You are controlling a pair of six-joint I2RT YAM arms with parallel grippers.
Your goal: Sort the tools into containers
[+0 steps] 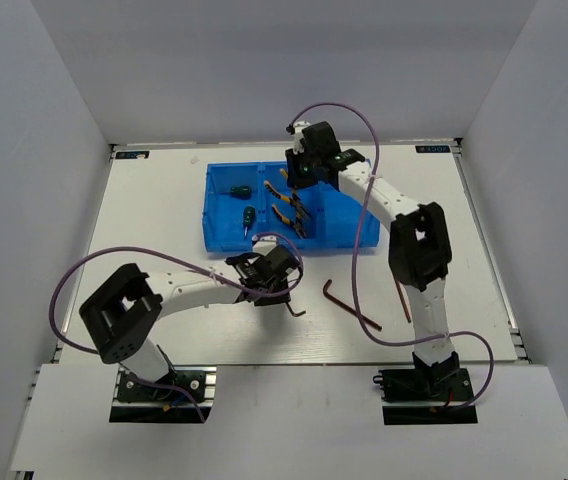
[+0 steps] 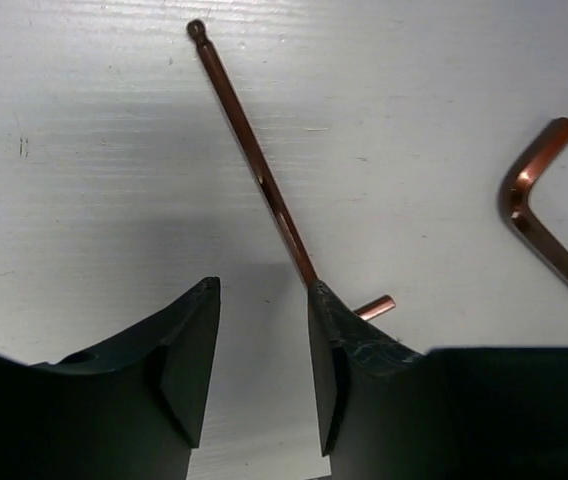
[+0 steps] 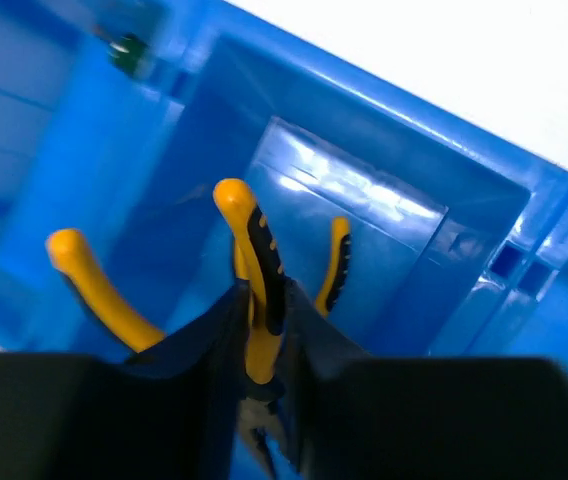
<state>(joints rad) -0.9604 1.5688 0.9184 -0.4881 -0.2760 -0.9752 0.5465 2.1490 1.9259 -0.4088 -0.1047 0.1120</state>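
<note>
Here, white table (image 1: 164,200), grey walls (image 1: 264,60); left gripper (image 2: 262,290) parted over a hex key (image 2: 254,150); right gripper (image 3: 264,300) grasps pliers (image 3: 239,205) in bin (image 3: 394,260).

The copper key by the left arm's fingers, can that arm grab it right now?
Probably, after a small shift. The left gripper is open just above the key and nothing covers it, but its bend is hidden behind one finger, not in the gap.
</note>
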